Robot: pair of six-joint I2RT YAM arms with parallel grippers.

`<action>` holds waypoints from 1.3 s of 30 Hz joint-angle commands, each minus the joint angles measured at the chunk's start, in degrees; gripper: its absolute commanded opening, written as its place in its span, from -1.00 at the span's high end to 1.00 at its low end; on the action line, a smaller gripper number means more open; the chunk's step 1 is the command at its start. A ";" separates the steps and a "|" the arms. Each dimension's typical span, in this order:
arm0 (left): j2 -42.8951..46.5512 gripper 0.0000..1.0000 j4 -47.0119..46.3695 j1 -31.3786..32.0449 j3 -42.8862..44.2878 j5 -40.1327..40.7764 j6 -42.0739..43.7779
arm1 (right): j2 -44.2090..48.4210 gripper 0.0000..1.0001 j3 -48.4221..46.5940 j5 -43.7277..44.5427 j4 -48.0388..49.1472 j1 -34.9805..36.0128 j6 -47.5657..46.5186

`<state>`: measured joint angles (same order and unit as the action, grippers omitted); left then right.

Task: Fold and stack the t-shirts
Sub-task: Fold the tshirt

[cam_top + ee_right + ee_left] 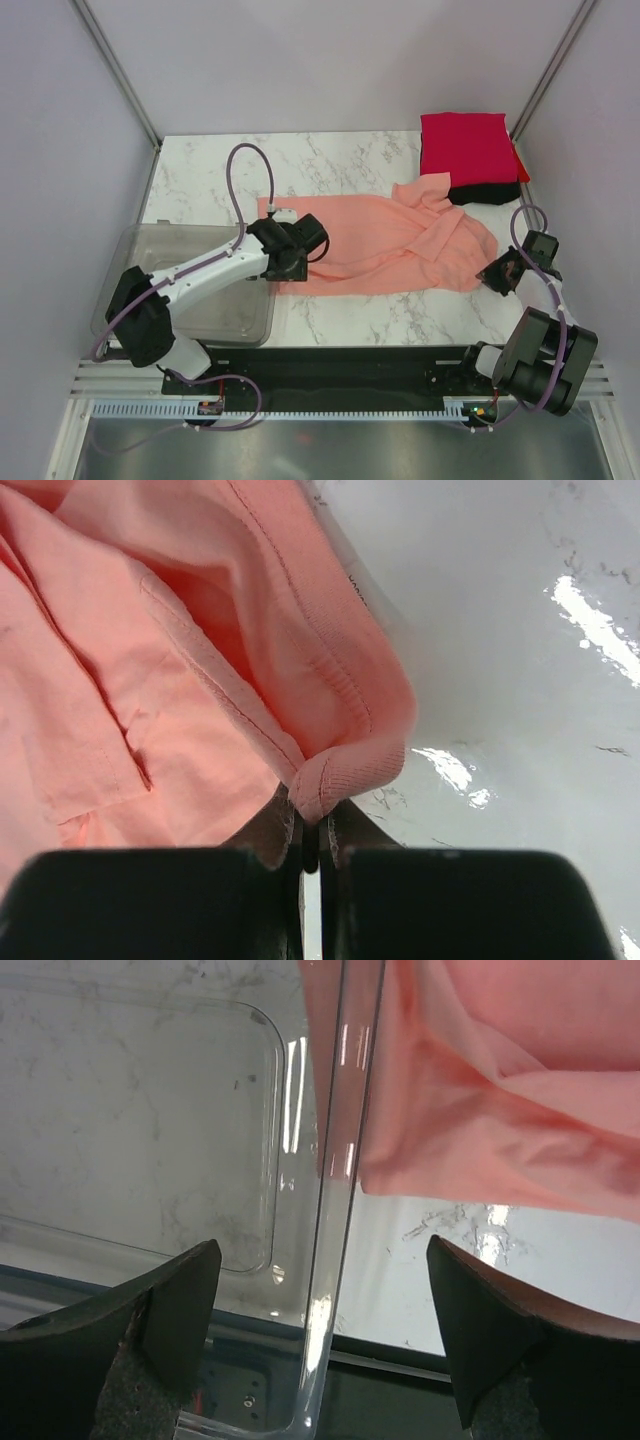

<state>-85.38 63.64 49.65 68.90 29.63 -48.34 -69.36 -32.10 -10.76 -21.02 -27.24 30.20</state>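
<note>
Three t-shirts on a marbled white worktop [330,165], plus one clear grey plastic tub [190,290] and two robot arms.

Salmon-pink t-shirt [390,245] spread crumpled across the middle of the worktop, wide and fairly flat at its left, bunched into folds toward its right. Red t-shirt [468,145] folded into a neat square at the far right corner, stacked on a folded black t-shirt [485,192], only a dark strip of that one showing at the near edge. One corner of the pink shirt touching the stack.

From above: left hand [295,250] at the pink shirt's left edge, just beside the tub's far right corner; right hand [497,272] at the shirt's right end. Finger positions too small to tell there.

Only in the left wrist view: both dark fingers [185,1295] spread wide with nothing between them, hovering over the tub's clear rim, pink cloth beyond and to the right, untouched.

Only in the right wrist view: fingers [262,832] pinched tight on a ribbed, stitched edge of the pink shirt, cloth rolled over just beyond the tips, glossy worktop to the right.
</note>
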 commanded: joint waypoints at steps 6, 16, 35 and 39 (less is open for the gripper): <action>-1.81 -0.53 -9.30 -1.57 -9.20 0.17 7.11 | -0.07 1.00 0.11 -3.03 0.54 -0.09 -1.10; 9.17 0.96 -16.62 -1.48 -14.15 -10.37 27.76 | -0.95 1.00 0.37 -4.35 1.41 -0.53 -1.28; 33.16 -0.63 -12.57 2.82 -9.93 -11.65 44.31 | -1.30 1.00 0.81 -7.60 2.38 -1.58 -1.72; 34.94 -0.99 -15.29 2.65 -6.78 -2.50 38.87 | -1.30 1.00 1.16 -8.31 2.91 -1.58 -1.72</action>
<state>-51.22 50.72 52.25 58.43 18.17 -7.86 -70.41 -31.51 -17.26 -20.08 -28.67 29.54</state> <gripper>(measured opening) 0.987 0.047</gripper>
